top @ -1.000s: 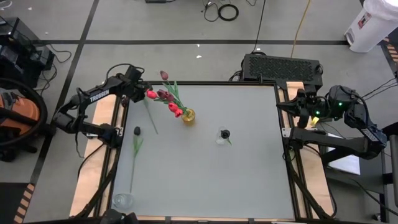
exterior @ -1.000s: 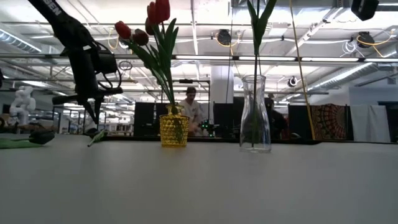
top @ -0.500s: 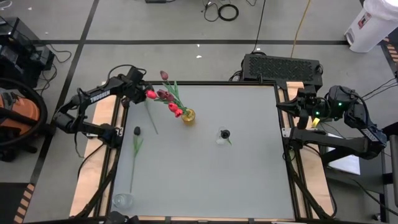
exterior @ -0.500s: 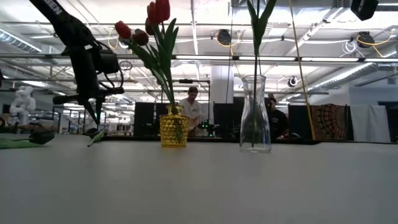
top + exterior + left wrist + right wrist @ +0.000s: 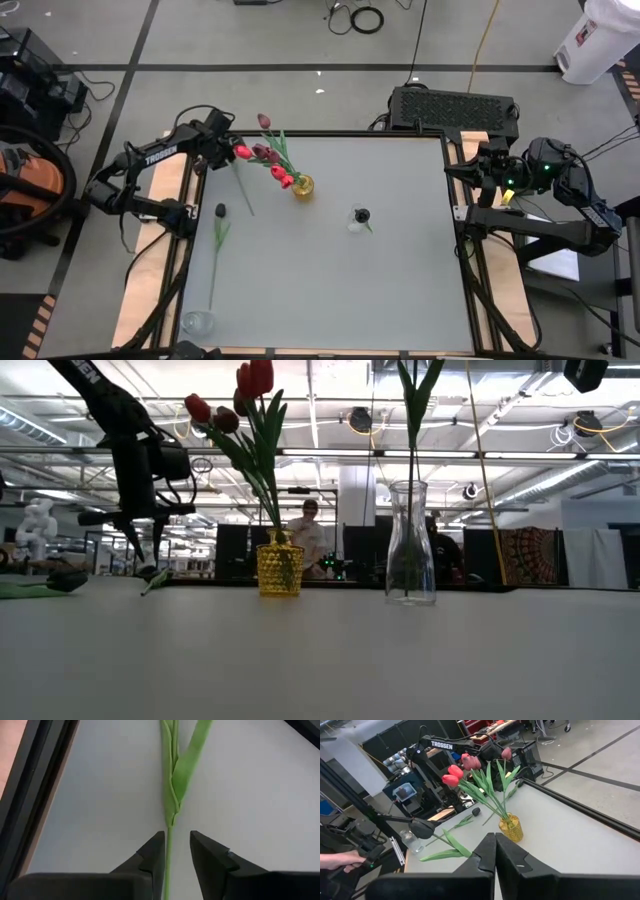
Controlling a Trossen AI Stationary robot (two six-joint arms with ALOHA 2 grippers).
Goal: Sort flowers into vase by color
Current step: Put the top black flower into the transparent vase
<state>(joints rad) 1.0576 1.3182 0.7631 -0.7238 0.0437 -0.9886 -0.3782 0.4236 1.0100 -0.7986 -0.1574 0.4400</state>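
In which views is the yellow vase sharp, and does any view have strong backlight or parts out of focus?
Low view: the yellow vase is sharp, but bright ceiling lights behind leave the left arm dark. Right wrist view: the vase is clear; the right gripper up close is soft. Left wrist view: even light, faint shadows, and the green stem is slightly soft.

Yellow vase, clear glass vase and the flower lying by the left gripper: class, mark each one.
yellow vase [image 5: 279,568], low view, on its dimpled body
clear glass vase [image 5: 411,550], low view, on its belly
flower stem [image 5: 172,765], left wrist view, on its leaf
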